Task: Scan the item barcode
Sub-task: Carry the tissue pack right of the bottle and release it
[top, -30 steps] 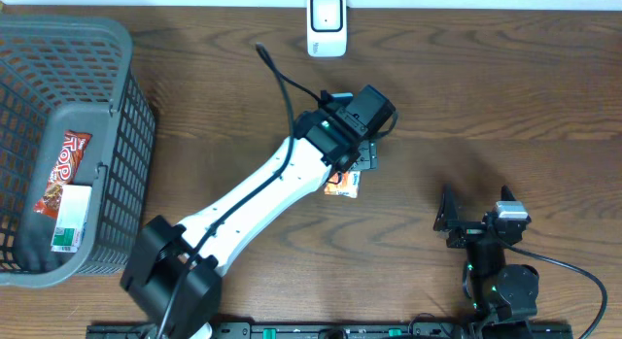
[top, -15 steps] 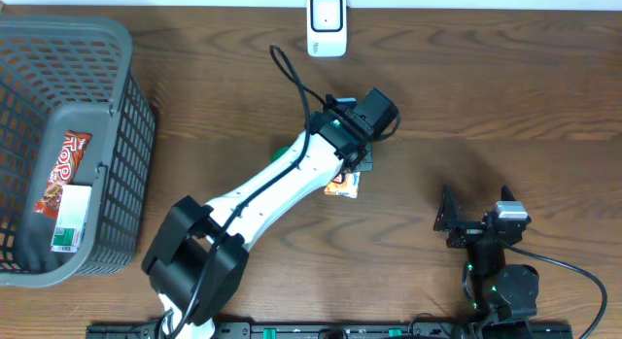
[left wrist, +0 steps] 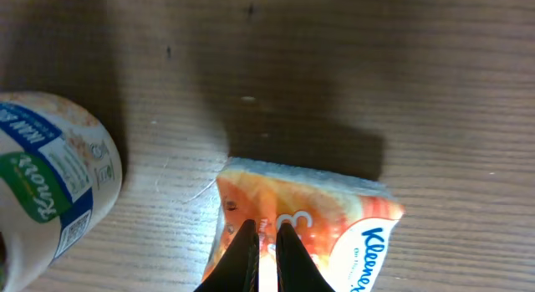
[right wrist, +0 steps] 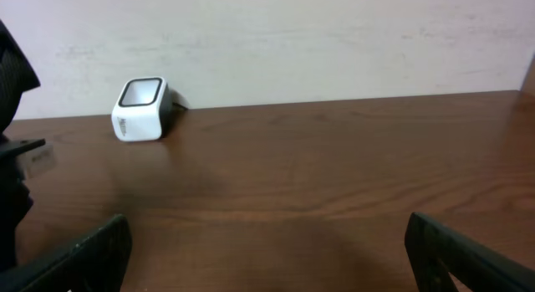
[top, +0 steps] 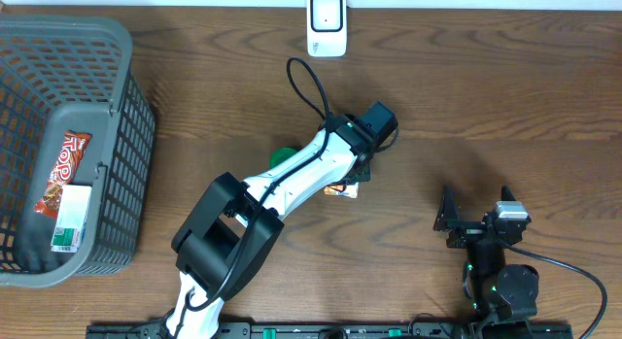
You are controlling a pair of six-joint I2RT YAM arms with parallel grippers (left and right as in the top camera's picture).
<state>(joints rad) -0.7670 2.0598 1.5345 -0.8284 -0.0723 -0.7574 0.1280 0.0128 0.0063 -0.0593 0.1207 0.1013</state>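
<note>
Now that the left gripper [left wrist: 259,242] has just shut, it is pinching the tissue pack [left wrist: 334,212], which is lying well apart from the scanner [top: 327,24]; opening again probably comes next. Right gripper [right wrist: 267,250] is waiting open.

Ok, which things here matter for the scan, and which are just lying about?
For the job:
Kleenex pack, pinched in the left pincer
white scanner, untouched

Lying about:
Knorr cup beside the pack
grey basket holding a Top snack bag
right pincer, open and idle
</note>
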